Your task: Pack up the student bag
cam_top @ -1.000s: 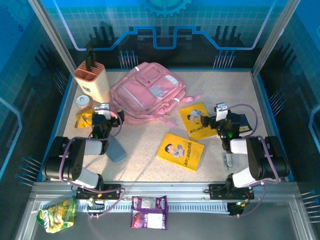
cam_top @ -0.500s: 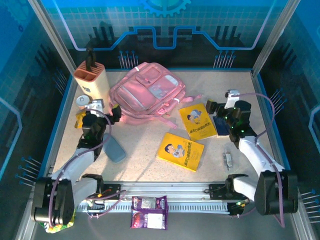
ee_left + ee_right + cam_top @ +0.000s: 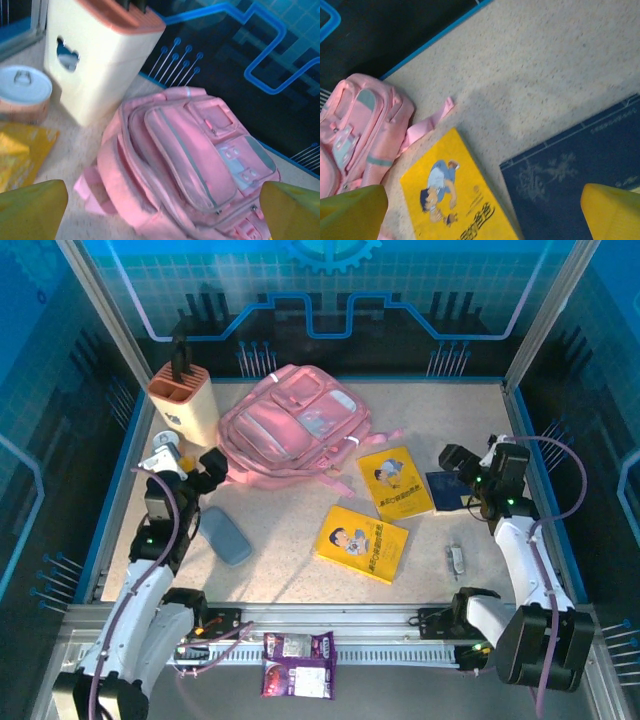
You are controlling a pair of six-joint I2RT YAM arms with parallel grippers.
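- Holding the left claw [image 3: 188,464] spread fully wide at the left side of the speckled beige bench [image 3: 290,515], gripping nothing and touching nothing.
- Pointing that claw [image 3: 160,210] toward the large soft pink fabric backpack [image 3: 185,155], with the yellow fingertips [image 3: 30,207] sitting at the two lower corners of the left wrist view, apart from the fabric.
- Finding the backpack [image 3: 295,425] lying flat at the far middle of the bench, with front pockets and pale translucent panel facing up and pink straps trailing toward the near right.
- Noting a cream block-shaped holder with an orange top [image 3: 185,400] standing upright just left of the backpack, a round white-lidded tin [image 3: 22,90] beside it and a crumpled yellow packet [image 3: 20,150] lying near.
- Holding the right claw [image 3: 478,456] equally wide open at the right side of the bench, gripping nothing.
- Hovering that claw [image 3: 480,212] above a flat dark blue book [image 3: 570,170], clear of its cover as far as can be told.
- Seeing a yellow paperback with a cartoon figure [image 3: 455,200] lying just beside the blue book, a pink strap end reaching toward it.
- Spotting a second yellow paperback [image 3: 362,542] nearer the middle front, and a grey-blue oblong case [image 3: 225,535] lying by the left arm.
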